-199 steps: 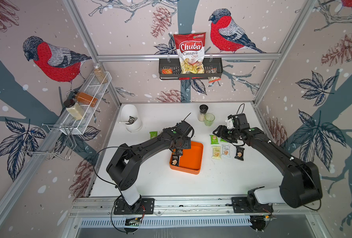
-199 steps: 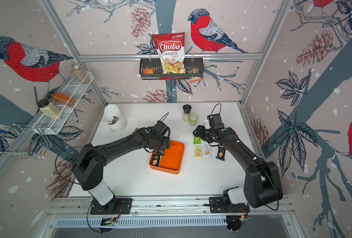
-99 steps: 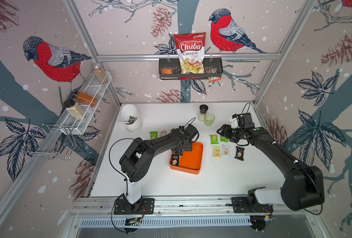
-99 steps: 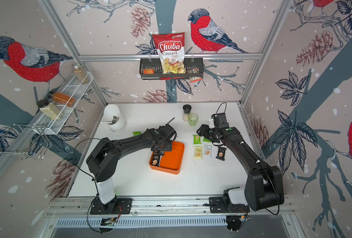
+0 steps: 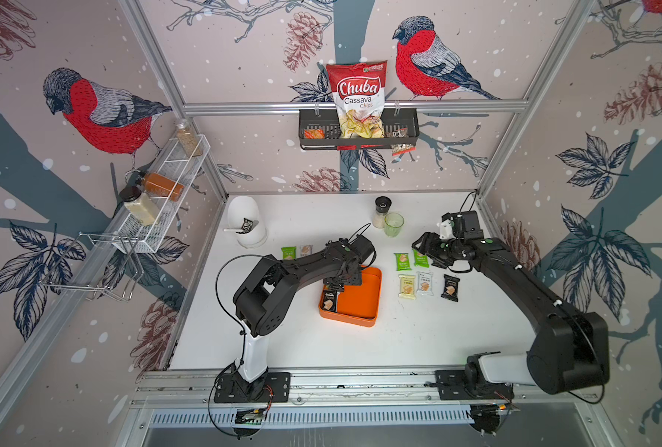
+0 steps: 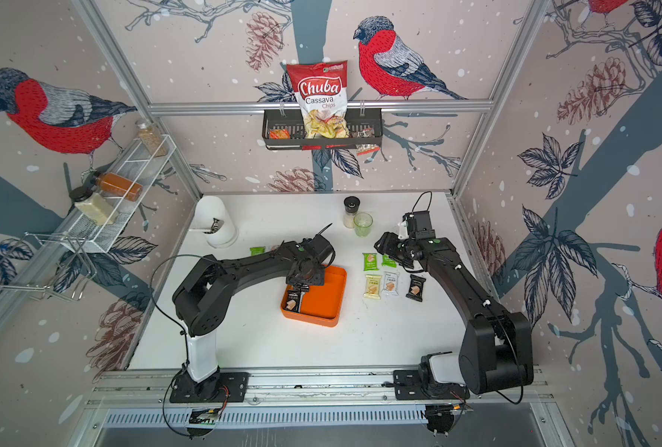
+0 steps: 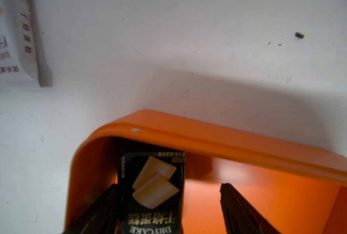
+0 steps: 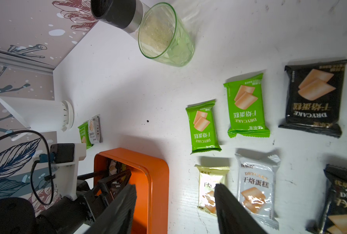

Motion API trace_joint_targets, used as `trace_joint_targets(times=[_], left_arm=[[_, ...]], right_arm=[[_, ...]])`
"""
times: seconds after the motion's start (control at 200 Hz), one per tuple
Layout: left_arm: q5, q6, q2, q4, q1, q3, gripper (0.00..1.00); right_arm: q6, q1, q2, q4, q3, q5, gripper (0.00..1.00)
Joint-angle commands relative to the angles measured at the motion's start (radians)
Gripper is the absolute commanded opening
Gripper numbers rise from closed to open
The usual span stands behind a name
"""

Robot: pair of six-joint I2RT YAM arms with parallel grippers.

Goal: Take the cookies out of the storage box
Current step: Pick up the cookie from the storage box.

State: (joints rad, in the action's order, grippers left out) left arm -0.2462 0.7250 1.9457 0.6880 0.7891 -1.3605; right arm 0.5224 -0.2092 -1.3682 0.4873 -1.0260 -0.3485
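The storage box is a shallow orange tray at mid-table. Two black cookie packets lie at its left end. My left gripper is down inside the box and open. One packet sits between its jaws, against one finger and apart from the other. My right gripper hovers open and empty over the table right of the box. Below it lie green, pale yellow, white and black cookies. A green packet and a white one lie left of the box.
A green cup and a dark-capped shaker stand at the back. A white container stands at the back left. A black wire basket with the chips bag hangs on the back wall. A wire rack is on the left wall.
The left arm's elbow has swung right while its gripper stayed over the box's left end and came down around one black packet. The right gripper has drifted slightly right.
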Motion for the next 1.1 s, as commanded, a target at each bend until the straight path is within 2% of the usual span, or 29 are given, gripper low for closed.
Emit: trace_joint_targets(times=[0.0,0.105,0.32,0.775,1.096], left_arm=[[-0.016,-0.015,0.008,0.009,0.002,0.000,0.74],[-0.007,-0.027,0.009,0.003,0.002,0.011,0.61],[-0.012,-0.034,-0.008,-0.004,0.002,0.035,0.50],[0.022,-0.038,-0.089,-0.012,0.002,0.033,0.46],[0.065,-0.028,-0.234,-0.020,0.003,0.073,0.45]], right_arm=[[0.004,0.001,-0.003,-0.004,-0.002,-0.013,0.67],[0.008,0.000,-0.005,-0.005,-0.002,-0.012,0.67],[0.023,0.000,0.001,-0.008,0.001,-0.008,0.67],[0.058,-0.033,0.008,-0.027,0.018,-0.005,0.67],[0.103,-0.109,-0.044,-0.063,-0.023,0.024,0.67]])
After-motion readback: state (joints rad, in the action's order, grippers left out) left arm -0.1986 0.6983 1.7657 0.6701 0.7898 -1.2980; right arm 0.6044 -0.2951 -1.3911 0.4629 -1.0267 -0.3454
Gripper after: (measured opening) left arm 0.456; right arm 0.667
